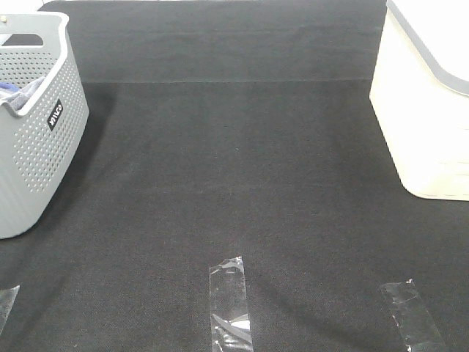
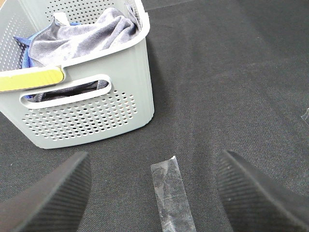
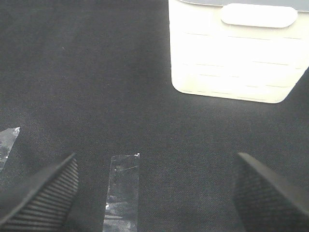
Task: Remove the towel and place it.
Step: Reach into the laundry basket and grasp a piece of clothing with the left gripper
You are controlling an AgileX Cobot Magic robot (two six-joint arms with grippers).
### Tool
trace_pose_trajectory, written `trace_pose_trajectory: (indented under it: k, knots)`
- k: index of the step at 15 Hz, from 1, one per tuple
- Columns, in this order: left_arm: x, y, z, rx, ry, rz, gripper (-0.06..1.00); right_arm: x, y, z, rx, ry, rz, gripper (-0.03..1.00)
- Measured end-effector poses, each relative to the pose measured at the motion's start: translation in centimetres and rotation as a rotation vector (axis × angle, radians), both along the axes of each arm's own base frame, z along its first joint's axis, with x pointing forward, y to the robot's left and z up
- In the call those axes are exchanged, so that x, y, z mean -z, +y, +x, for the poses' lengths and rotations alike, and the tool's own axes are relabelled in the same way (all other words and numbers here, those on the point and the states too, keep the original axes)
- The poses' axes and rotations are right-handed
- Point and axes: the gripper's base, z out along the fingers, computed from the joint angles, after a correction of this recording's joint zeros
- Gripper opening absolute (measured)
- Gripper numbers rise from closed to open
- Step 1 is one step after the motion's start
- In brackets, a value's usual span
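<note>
The slate-grey towel (image 2: 84, 34) lies bunched inside the grey perforated basket (image 2: 91, 116), its top showing over the rim; in the exterior high view only a corner of the towel (image 1: 22, 94) peeks out of the basket (image 1: 37, 147) at the far left. My left gripper (image 2: 154, 193) hovers open over the black mat, a short way in front of the basket, with nothing between its fingers. My right gripper (image 3: 154, 193) is also open and empty, above the mat in front of the white bin (image 3: 236, 53). Neither gripper appears in the exterior high view.
A brighter blue cloth (image 2: 23, 41) sits under the towel in the basket. A white bin (image 1: 429, 103) stands at the right edge. Strips of clear tape (image 1: 231, 304) (image 1: 412, 314) lie on the black mat (image 1: 234, 169) near the front.
</note>
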Motion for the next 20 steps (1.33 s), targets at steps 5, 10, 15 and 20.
trace_pose_trajectory:
  k: [5,10,15,20]
  knots:
    - [0.00,0.00,0.00,0.000,0.000,0.000,0.70,0.00,0.00,0.00,0.000,0.000,0.000,0.81]
    - [0.00,0.00,0.00,0.000,0.000,0.000,0.70,0.00,0.00,0.00,0.000,0.000,0.000,0.81]
    - [0.00,0.00,0.00,0.000,0.000,0.000,0.70,0.00,0.00,0.00,0.000,0.000,0.000,0.81]
    - [0.00,0.00,0.00,0.000,0.000,0.000,0.70,0.00,0.00,0.00,0.000,0.000,0.000,0.81]
